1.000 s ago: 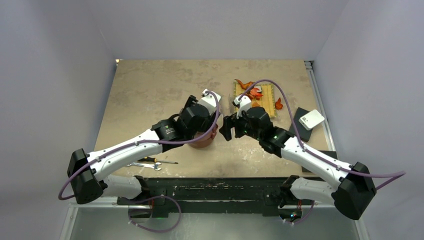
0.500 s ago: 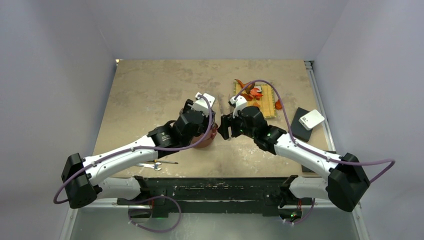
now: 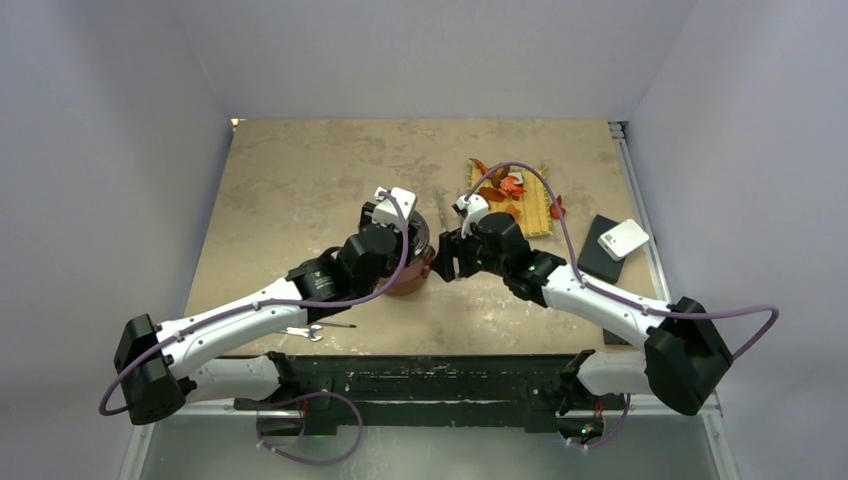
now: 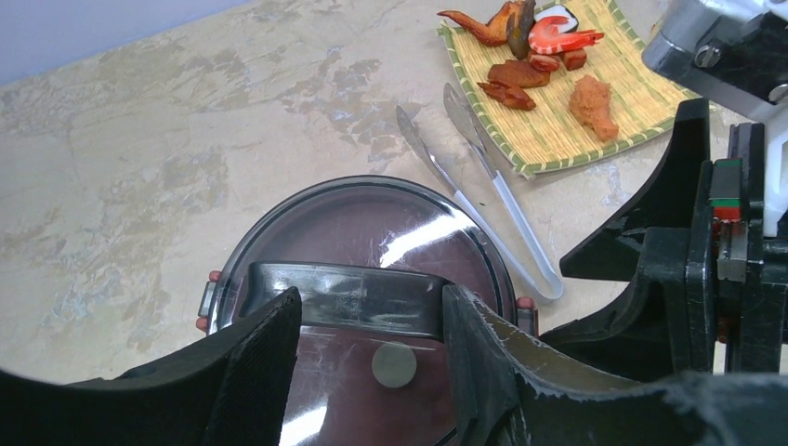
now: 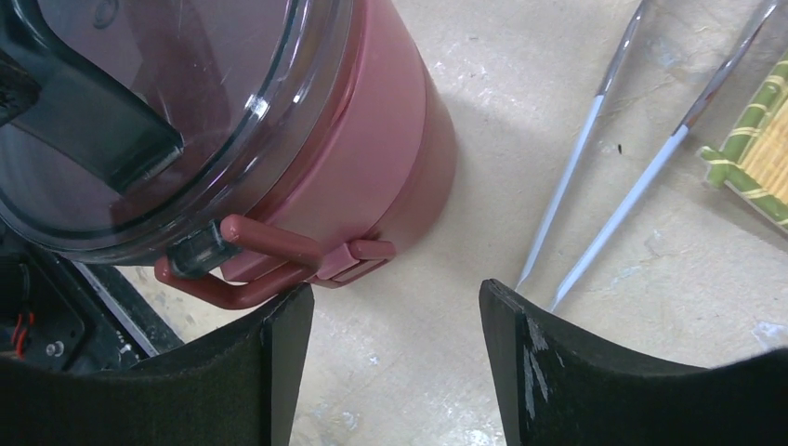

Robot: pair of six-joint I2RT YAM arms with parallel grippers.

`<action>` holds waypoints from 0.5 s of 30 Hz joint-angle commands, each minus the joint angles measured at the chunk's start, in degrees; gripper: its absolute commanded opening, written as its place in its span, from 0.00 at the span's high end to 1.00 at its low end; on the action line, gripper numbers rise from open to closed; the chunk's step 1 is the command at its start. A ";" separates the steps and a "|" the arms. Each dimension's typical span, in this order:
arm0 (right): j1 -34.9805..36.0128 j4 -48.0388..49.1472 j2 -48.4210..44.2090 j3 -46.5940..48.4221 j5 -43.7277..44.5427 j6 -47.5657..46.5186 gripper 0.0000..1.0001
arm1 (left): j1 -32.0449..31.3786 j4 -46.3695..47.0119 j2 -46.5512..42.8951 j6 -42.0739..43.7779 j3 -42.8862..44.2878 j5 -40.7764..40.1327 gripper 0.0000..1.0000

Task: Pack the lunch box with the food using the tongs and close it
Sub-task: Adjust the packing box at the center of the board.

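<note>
Left hand (image 4: 367,316) straddles the lunch box (image 5: 372,158) lid handle (image 4: 344,295); clamped or not, unclear. Right hand (image 5: 395,297) gapes empty alongside.

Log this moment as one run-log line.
lunch box: lid on | left gripper: jaws open over lid handle | right gripper: jaws open by side clasp | tongs: on table, unheld | food: on mat

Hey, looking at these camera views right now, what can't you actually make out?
- Lunch box contents: the dark top lid glares in the left wrist view; the left arm covers it from above.
- Left hand grip: its fingers flank the lid handle, contact unclear.
- Tongs far ends: cut off by the top edge in the right wrist view.
- Wrench: tiny, partly under the left arm in the top view.
</note>
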 commanded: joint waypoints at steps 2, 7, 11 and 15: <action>0.14 9.80 0.82 2.00 -3.84 3.06 0.32 | 0.41 -14.27 2.83 -5.80 -5.60 5.47 0.46; 0.14 9.36 2.25 3.81 -4.45 3.04 0.35 | 0.41 -13.60 3.40 -6.10 -6.18 6.62 0.47; 0.23 8.44 3.84 5.25 -4.21 3.13 0.38 | 0.41 -13.52 3.79 -6.33 -6.22 7.31 0.48; 0.21 7.44 5.09 6.82 -4.14 4.05 0.41 | 0.41 -13.38 3.86 -6.80 -6.57 8.68 0.49</action>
